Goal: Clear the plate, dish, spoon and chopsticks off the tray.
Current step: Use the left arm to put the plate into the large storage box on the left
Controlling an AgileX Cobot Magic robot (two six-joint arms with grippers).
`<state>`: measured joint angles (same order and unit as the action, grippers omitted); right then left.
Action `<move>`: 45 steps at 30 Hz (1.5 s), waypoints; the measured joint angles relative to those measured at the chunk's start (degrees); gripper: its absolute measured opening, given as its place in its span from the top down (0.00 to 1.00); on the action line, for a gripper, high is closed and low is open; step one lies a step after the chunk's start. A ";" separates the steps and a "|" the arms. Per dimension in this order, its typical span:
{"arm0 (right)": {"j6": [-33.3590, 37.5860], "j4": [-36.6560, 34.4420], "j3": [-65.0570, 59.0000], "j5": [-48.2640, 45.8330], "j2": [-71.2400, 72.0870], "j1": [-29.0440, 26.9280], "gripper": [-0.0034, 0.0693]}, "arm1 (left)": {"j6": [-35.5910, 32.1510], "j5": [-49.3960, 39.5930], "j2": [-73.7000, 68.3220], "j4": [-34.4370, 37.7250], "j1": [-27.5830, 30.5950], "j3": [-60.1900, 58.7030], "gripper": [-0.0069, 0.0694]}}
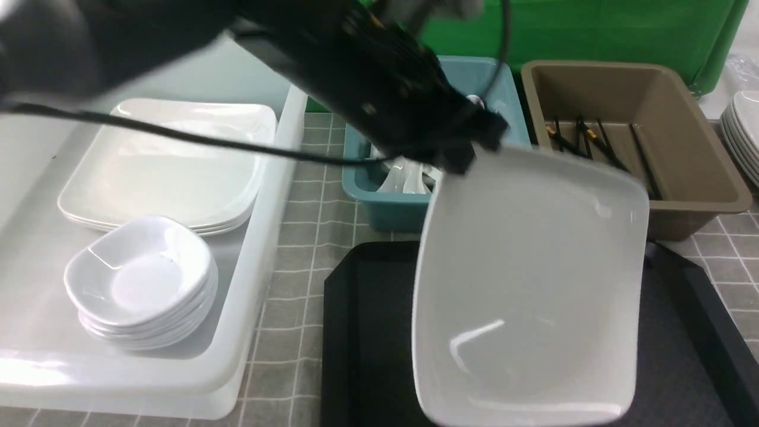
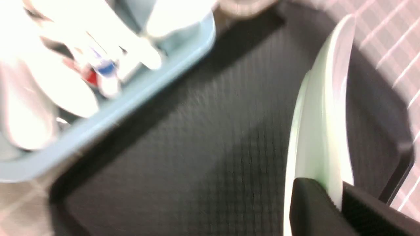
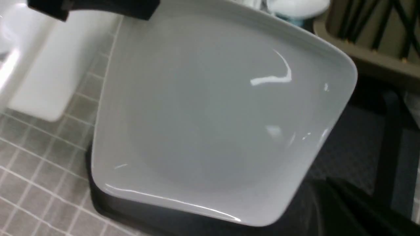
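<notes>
Left arm (image 1: 367, 77): extended over the work area; the plate is presumably to be carried to the plate stack (image 1: 172, 160).
Left gripper (image 1: 474, 151): narrow; closed on one corner of the plate (image 1: 533, 284), likely to keep the fingers off its broad face.
Plate: hung steeply tilted below the gripper, over the tray (image 1: 373, 332); swing should be limited.
Right gripper (image 3: 328, 188): closed; no held item is seen.
Teal tub (image 1: 391, 207): beyond the left gripper; spoons sorted inside.

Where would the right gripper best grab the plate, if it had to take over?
Probably the lower edge of the plate, from the robot's side: the left gripper pinches the far-left corner, and the plate hangs steeply, leaving its thin near rim exposed above the tray.
</notes>
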<state>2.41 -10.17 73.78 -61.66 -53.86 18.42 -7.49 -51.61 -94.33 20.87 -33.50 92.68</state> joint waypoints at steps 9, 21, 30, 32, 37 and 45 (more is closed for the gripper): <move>3.52 -6.28 4.93 -0.37 -6.48 0.00 0.91 | -2.26 -0.22 9.50 8.74 19.38 0.00 0.87; 7.66 -13.18 6.20 1.49 -10.99 0.31 0.92 | -9.58 0.25 9.38 23.68 52.65 -0.53 0.87; 12.29 -13.09 18.39 5.38 -24.75 13.51 0.92 | -11.27 8.04 4.58 27.18 59.84 -6.99 0.87; 12.61 -11.52 22.10 5.46 -28.11 16.50 0.92 | -12.34 11.37 3.89 28.76 60.28 -10.33 0.87; 12.42 -8.54 31.83 6.01 -36.51 21.80 0.92 | -14.77 21.83 3.30 35.09 60.37 -21.29 0.87; 12.19 -8.05 37.43 7.23 -44.78 26.68 0.92 | -22.73 26.83 -0.60 45.92 59.14 -27.59 0.87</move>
<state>14.60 -18.22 111.20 -54.43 -98.64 45.10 -30.22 -24.77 -94.93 66.79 25.64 65.09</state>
